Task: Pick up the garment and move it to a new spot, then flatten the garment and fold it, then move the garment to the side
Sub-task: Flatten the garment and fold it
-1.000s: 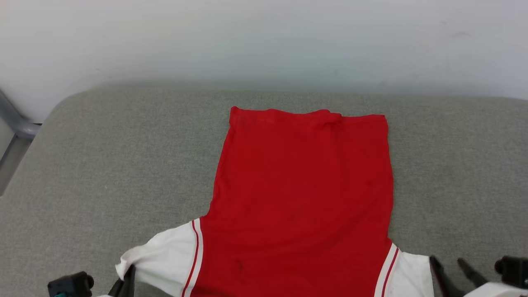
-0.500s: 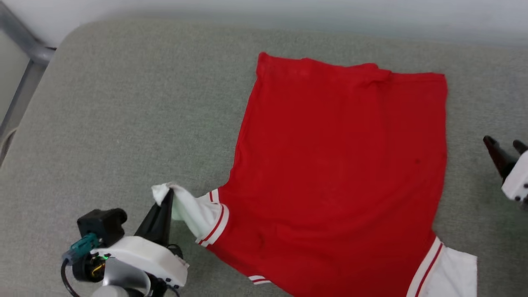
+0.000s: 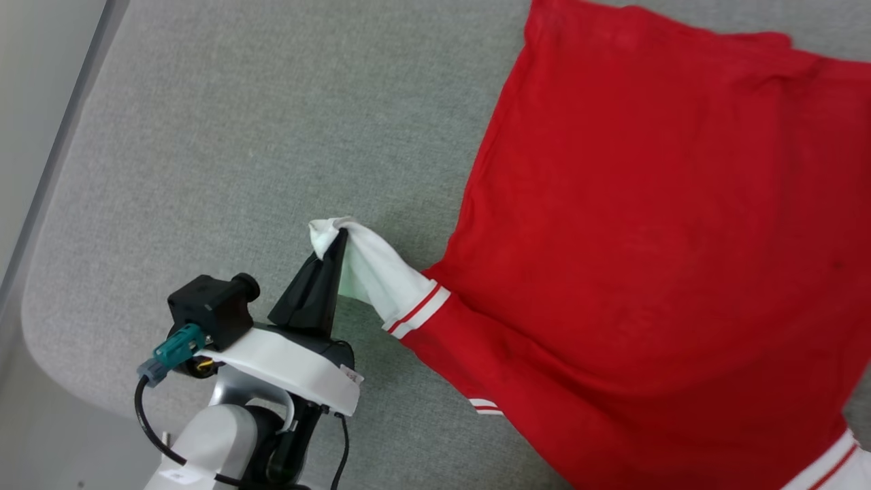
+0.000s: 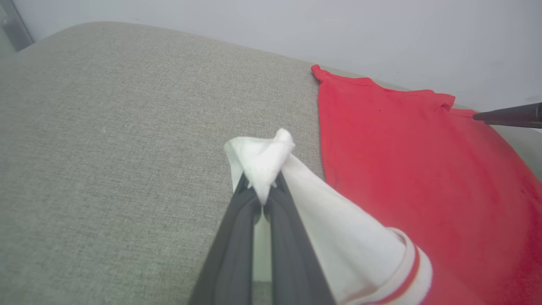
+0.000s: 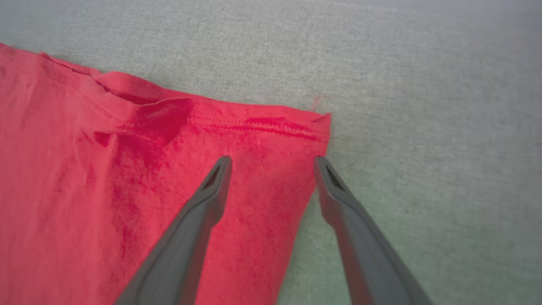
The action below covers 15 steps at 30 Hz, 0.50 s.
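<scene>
The garment (image 3: 653,245), a red jersey with white sleeves and red-white trim, lies spread on a grey cushioned surface (image 3: 238,136), plain side up; no lettering shows. My left gripper (image 3: 338,235) is shut on the tip of the white left sleeve (image 3: 378,272) and holds it lifted off the cushion, which the left wrist view confirms with the sleeve (image 4: 338,224) pinched between the fingers (image 4: 237,237). My right gripper (image 5: 273,163) is open above the far hem corner of the garment (image 5: 127,190), its fingers straddling the red side edge. A dark fingertip (image 4: 508,116) of it pokes in at the right.
The grey cushion's rounded left edge (image 3: 41,299) drops to a pale floor at the lower left. A pale wall (image 4: 296,25) rises behind the cushion. Bare cushion stretches to the left of the garment.
The head camera has swung down and left, shifting the whole picture. My left gripper has kept hold of the left sleeve. The right gripper has moved toward the far hem corner.
</scene>
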Tool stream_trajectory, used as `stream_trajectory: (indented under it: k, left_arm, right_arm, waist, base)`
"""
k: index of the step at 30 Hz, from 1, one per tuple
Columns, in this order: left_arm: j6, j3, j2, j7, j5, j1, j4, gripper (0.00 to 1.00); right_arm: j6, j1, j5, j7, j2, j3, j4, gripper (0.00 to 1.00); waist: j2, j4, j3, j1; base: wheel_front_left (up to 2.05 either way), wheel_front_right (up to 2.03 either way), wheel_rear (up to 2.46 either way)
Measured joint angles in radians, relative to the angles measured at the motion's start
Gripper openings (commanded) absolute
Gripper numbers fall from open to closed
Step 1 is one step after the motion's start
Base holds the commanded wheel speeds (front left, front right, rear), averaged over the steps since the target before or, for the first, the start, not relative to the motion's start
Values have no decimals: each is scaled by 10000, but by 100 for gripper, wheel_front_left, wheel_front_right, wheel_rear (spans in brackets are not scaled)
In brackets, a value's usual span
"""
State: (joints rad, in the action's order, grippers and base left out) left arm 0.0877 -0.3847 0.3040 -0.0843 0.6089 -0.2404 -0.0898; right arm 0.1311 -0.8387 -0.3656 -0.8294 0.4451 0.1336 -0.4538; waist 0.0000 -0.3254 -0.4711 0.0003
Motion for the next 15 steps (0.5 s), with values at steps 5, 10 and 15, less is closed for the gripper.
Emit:
stream_trajectory:
  k: [5,10,15]
  left_arm:
    - [-104,-134,-150,-96,2,-157,-12,0]
    - [-180,-167,-247,-207,92,-226,180,0]
    - [-198,-169,-247,-244,136,-265,366,0]
  right_arm:
    - [2,-449,297,-98,188,-144,-554,100]
    - [6,-496,330,-761,301,-174,-1039,39]
    - [8,-466,303,-1051,439,-203,-1302,0]
  waist:
    - [0,-357,-522,-1]
    - [0,-511,-768,-5]
    - [0,-493,-662,-6]
  base:
    - [0,0,0]
    - [0,0,0]
    - [0,0,0]
